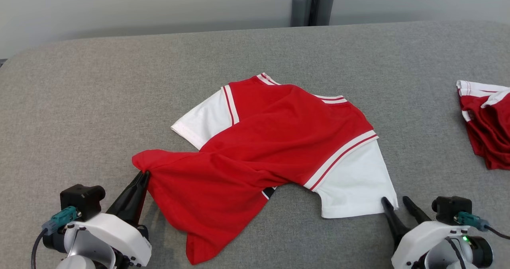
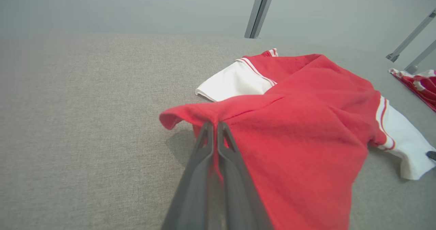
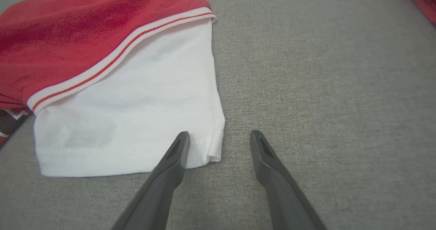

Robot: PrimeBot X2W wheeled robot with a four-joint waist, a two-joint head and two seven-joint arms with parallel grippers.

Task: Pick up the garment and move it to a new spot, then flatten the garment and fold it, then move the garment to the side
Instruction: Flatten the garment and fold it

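Left hand point(image 1: 145, 174) clamped on edge of twisted red garment point(image 1: 279, 141), right hand point(image 1: 395, 200) spread open at white sleeve point(image 1: 358, 181) corner

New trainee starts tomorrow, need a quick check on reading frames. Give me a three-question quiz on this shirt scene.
1. True or false: the left hand is shut on a red edge of the red-and-white shirt.
2. At the white sleeve, the right hand is: A) shut on it; B) open, one finger over its hem; C) lifting it off the table.
3. Fill in: the second red-and-white garment lies crumpled on the grey table at the robot's far ____ side.

Key: 1 true; 2 B; 3 right.
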